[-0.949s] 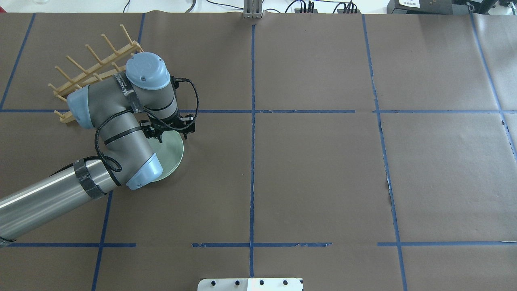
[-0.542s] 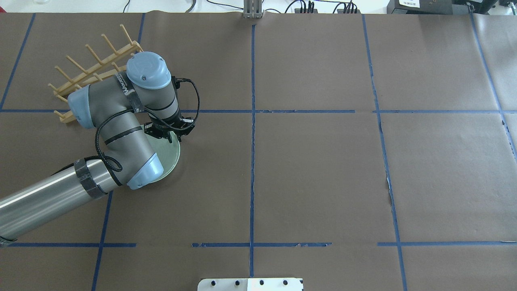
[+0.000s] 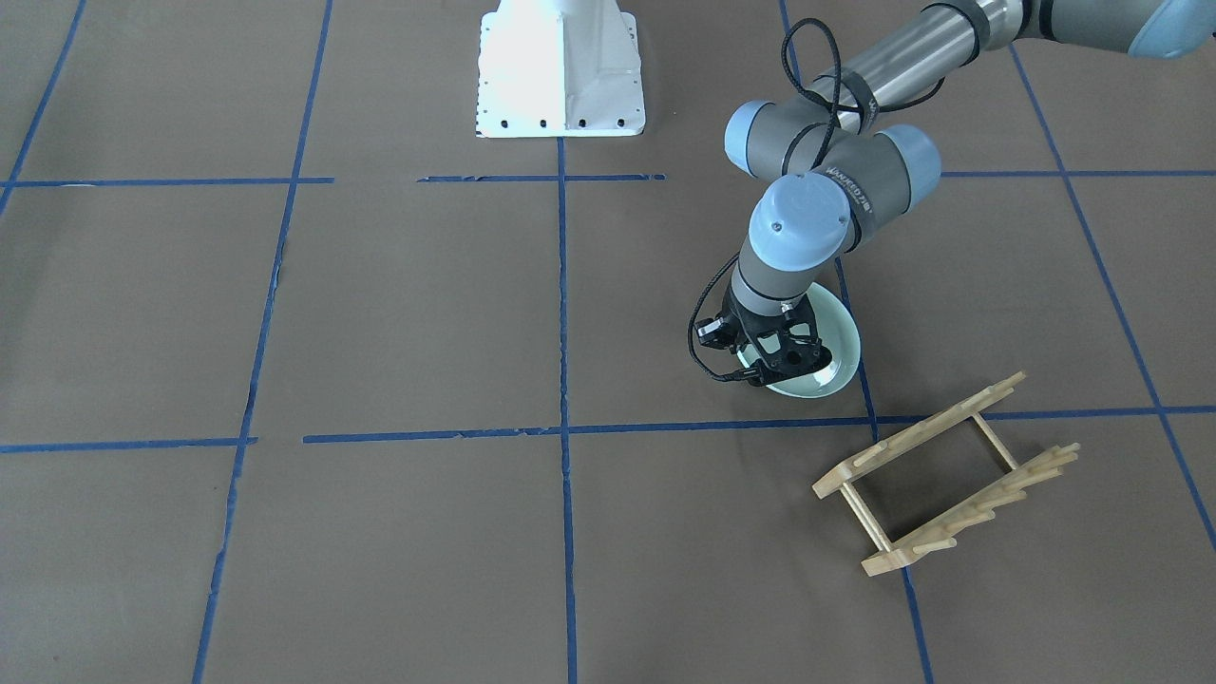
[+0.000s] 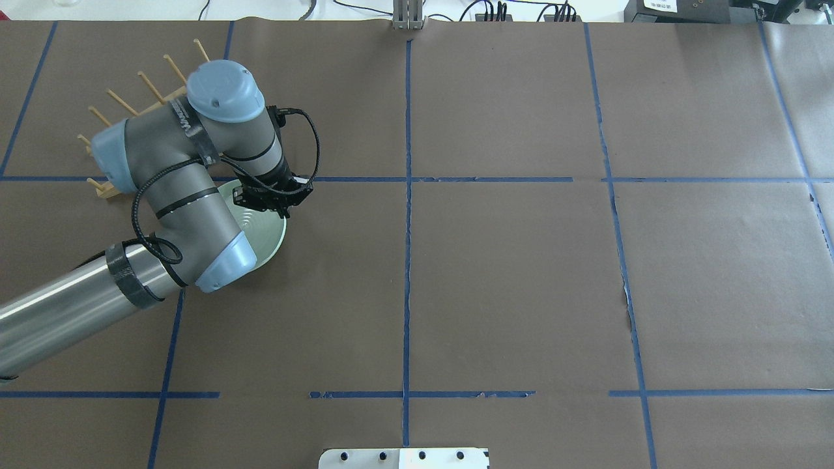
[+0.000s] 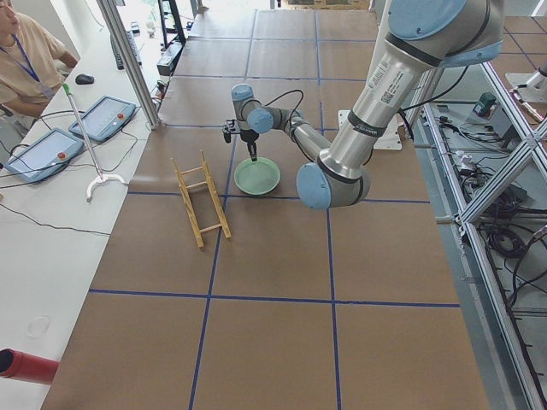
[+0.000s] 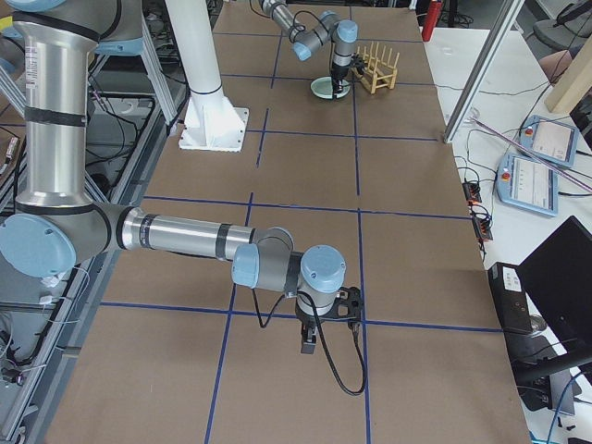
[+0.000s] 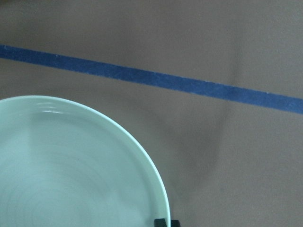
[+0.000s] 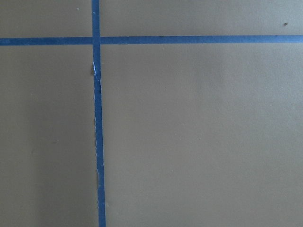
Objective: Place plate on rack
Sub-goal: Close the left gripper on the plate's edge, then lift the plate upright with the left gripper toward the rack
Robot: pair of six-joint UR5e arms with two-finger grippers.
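The pale mint-green plate [image 4: 262, 229] lies left of the table's middle, partly under my left arm. It also shows in the front view [image 3: 838, 334], the left side view [image 5: 256, 178] and the left wrist view [image 7: 71, 165]. My left gripper [image 4: 268, 207] is shut on the plate's rim; its fingertips [image 7: 166, 222] show at that rim. The wooden rack [image 3: 950, 475] stands just beyond the plate, half hidden by my arm in the overhead view [image 4: 124, 104]. My right gripper [image 6: 326, 319] hangs over bare table far away; I cannot tell whether it is open.
The white robot base [image 3: 560, 66] stands at the table's near edge. Blue tape lines [image 4: 407, 195] cross the brown table cover. An operator [image 5: 26, 60] sits by control tablets [image 5: 38, 152] beyond the table's far side.
The left gripper closed on the plate's rim, then moved toward the rack, and the plate shifted with it. The wrist now covers more of the rack.
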